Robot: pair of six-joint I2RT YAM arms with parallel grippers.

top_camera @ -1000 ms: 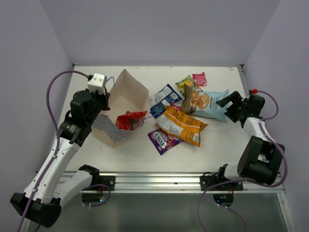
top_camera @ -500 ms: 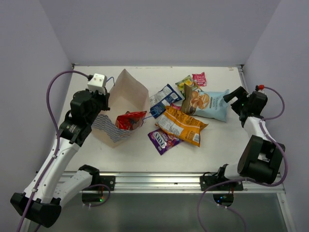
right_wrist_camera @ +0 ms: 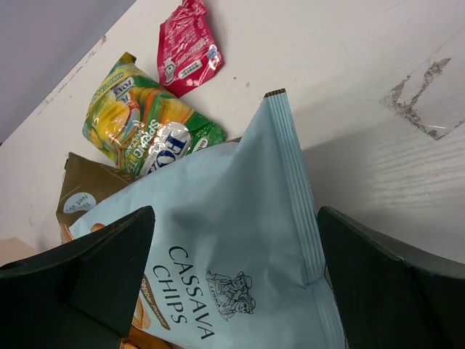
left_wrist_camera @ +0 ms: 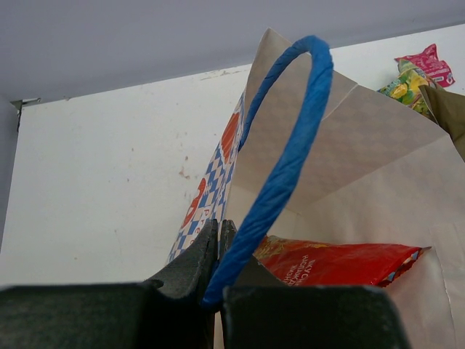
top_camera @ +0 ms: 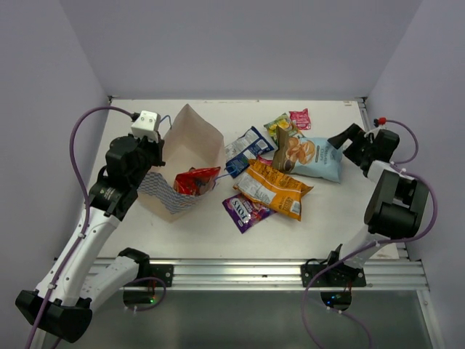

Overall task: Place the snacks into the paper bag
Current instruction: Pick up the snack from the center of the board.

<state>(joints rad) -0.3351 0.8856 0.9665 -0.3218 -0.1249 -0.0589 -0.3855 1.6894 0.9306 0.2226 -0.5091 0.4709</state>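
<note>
Jaws of the left gripper (left_wrist_camera: 218,240) pinch the paper bag's (top_camera: 190,149) blue handle (left_wrist_camera: 287,163) while the right gripper (right_wrist_camera: 232,276) straddles the light-blue bag (right_wrist_camera: 232,240), jaws wide.

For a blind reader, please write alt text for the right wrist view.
An open pincer straddles a light-blue foil bag of cassava chips on a white table. Beyond lie a yellow-green packet and a small pink packet.

We see a white table (top_camera: 218,233) (scuffed and chipped near its right edge) enclosed by plain lavender-grey walls (top_camera: 240,43), with a metal rail (top_camera: 240,273) along its near side.
</note>
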